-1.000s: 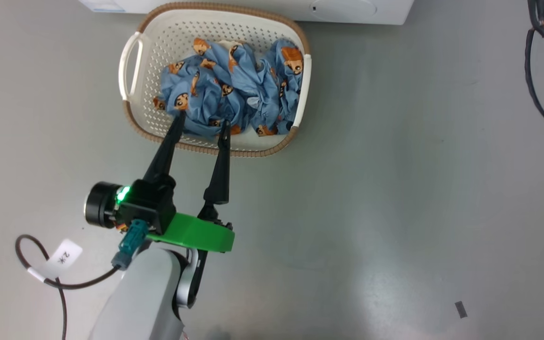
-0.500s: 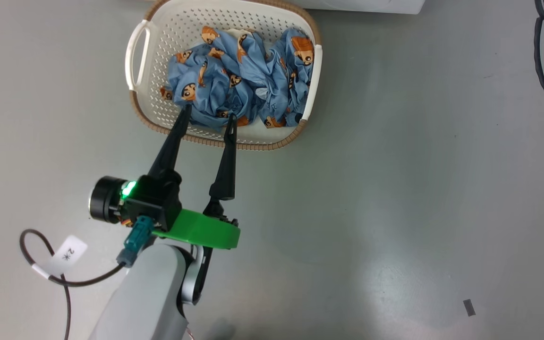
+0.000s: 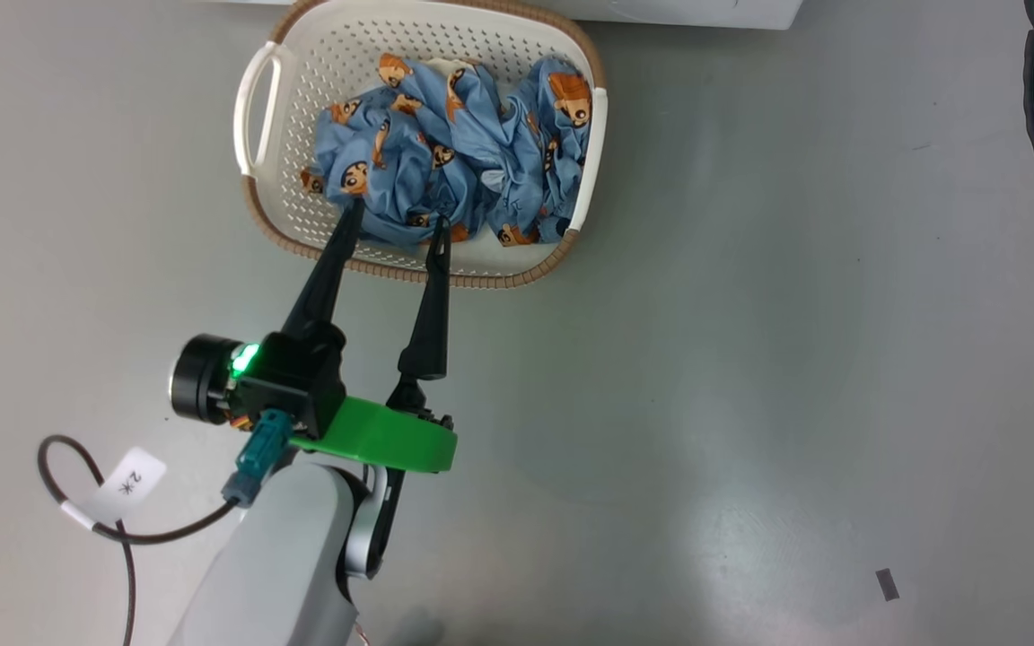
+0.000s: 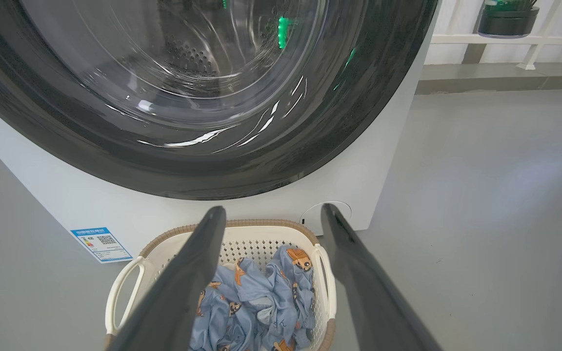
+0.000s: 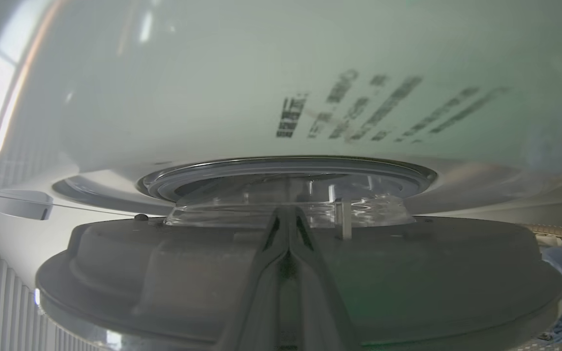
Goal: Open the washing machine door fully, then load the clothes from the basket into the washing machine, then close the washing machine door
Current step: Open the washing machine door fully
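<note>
The cream basket (image 3: 252, 117) with a brown rim sits on the grey floor against the white washing machine (image 4: 90, 204). The light blue clothes (image 3: 454, 152) with orange faces lie bundled inside it. My left gripper (image 3: 398, 213) is open, its fingertips spread over the near edge of the bundle, nothing between them. In the left wrist view the gripper (image 4: 272, 209) points at the door (image 4: 212, 165), a glossy black ring around glass, above the basket (image 4: 125, 287). My right gripper (image 5: 287, 209) is shut, its tips at the rim of the door's grey inner side (image 5: 164, 273), which stands ajar.
A blue label (image 4: 101, 243) and a round flap (image 4: 310, 217) mark the machine's lower front. Black cables of the right arm (image 3: 1033, 108) hang at the head view's right edge. A tagged cable (image 3: 127, 484) loops by my left forearm. A small dark mark (image 3: 886, 584) lies on the floor.
The head view has shifted a little, so the basket sits slightly higher and further right. The left gripper stays open at the bundle's near edge.
</note>
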